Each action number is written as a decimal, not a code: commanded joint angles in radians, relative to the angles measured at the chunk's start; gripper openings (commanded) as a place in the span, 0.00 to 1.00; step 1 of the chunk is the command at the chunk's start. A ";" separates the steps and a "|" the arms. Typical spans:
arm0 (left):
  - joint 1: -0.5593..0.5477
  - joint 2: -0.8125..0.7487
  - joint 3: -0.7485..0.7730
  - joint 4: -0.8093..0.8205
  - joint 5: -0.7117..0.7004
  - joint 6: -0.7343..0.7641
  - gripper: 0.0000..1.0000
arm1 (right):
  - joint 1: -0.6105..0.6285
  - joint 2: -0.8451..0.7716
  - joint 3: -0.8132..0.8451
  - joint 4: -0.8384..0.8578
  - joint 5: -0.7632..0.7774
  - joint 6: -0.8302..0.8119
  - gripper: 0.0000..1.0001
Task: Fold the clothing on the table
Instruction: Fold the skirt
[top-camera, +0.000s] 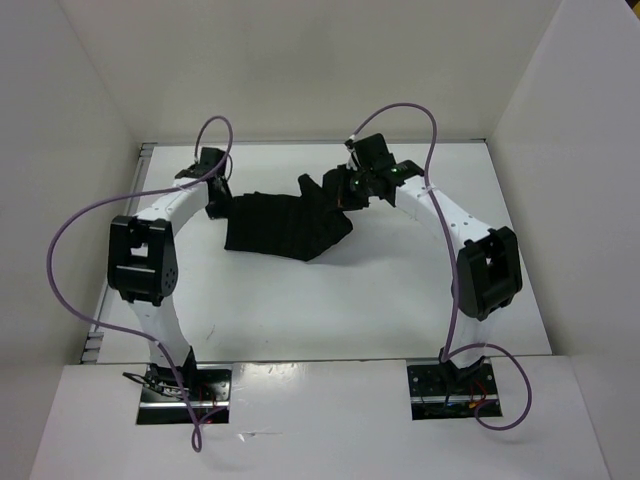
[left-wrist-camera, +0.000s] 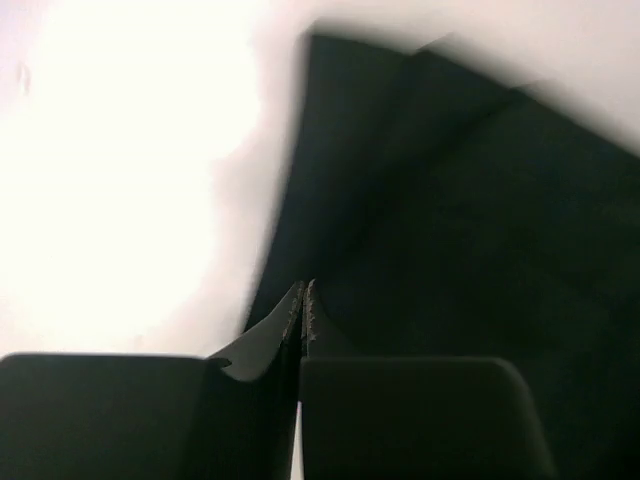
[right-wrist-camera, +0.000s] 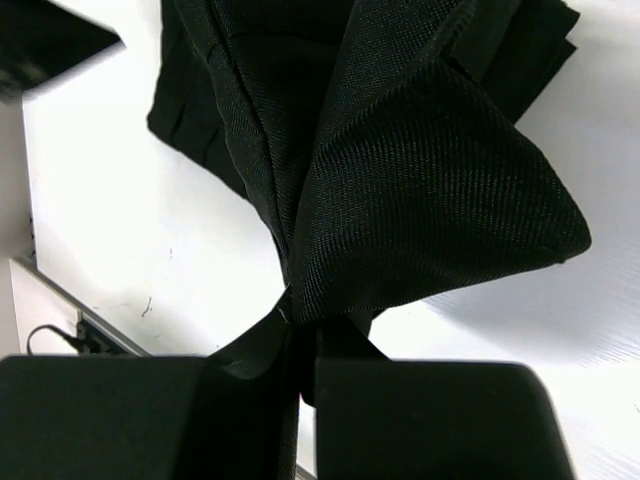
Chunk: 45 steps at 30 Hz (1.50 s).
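Black clothing (top-camera: 285, 228) lies spread across the far middle of the table (top-camera: 330, 310). Both arms reach out to its opposite ends, which reads as the set-up for carrying one side over the other.

On the left, the left end effector (left-wrist-camera: 303, 300) sits at the clothing's left edge with its fingers pressed flat together. The wrist view is blurred, so I cannot tell whether a thin hem is caught between them or whether they are closed on nothing just beside the fabric. That arm is bent at the elbow and stretched forward along the table's left side, with the wrist tipped down toward the surface.

Between the two arms the clothing lies in pleated wrinkles, flat on the left and drawn upward toward the right.

On the right, the right end effector (right-wrist-camera: 300, 330) is clamped on a bunched corner. It holds the corner clear of the table, so the fabric fans out below in a taut cone. Its arm angles inward from the right side, with the wrist turned toward the clothing.
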 joint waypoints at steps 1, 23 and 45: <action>0.010 0.073 -0.037 -0.057 -0.123 -0.012 0.00 | -0.013 -0.046 0.049 -0.008 0.021 -0.022 0.00; -0.154 0.118 -0.158 0.068 0.214 -0.051 0.00 | 0.121 0.335 0.488 -0.041 -0.103 -0.002 0.00; -0.053 -0.281 0.049 -0.189 0.141 0.109 0.00 | 0.186 0.188 0.571 -0.111 0.063 -0.066 0.73</action>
